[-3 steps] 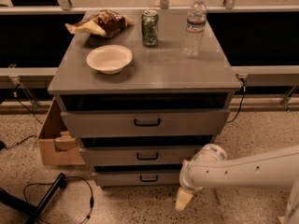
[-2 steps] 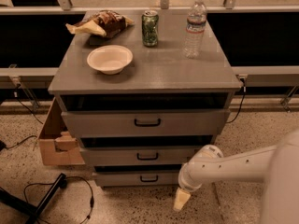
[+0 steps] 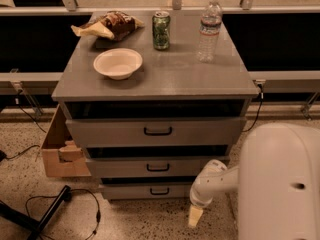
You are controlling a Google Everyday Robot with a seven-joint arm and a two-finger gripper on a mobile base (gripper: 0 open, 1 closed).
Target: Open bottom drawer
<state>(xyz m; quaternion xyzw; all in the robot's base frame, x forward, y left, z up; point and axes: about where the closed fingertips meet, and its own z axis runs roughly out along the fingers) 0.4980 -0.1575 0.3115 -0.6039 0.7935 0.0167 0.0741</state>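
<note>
The grey cabinet has three drawers. The bottom drawer has the slimmest, narrowest front, with a small black bar handle; it sits near the floor and sticks out only slightly. My gripper hangs from the white arm at the lower right of the cabinet, to the right of and below the bottom drawer's handle, pointing down at the floor. It is not touching the handle.
On the cabinet top stand a white bowl, a chip bag, a green can and a water bottle. A cardboard box sits left of the cabinet. A black stand and cable lie on the floor at left.
My arm's large white body has swung into the right foreground. The gripper has stayed close to the cabinet's lower right corner. The drawers have not moved.
</note>
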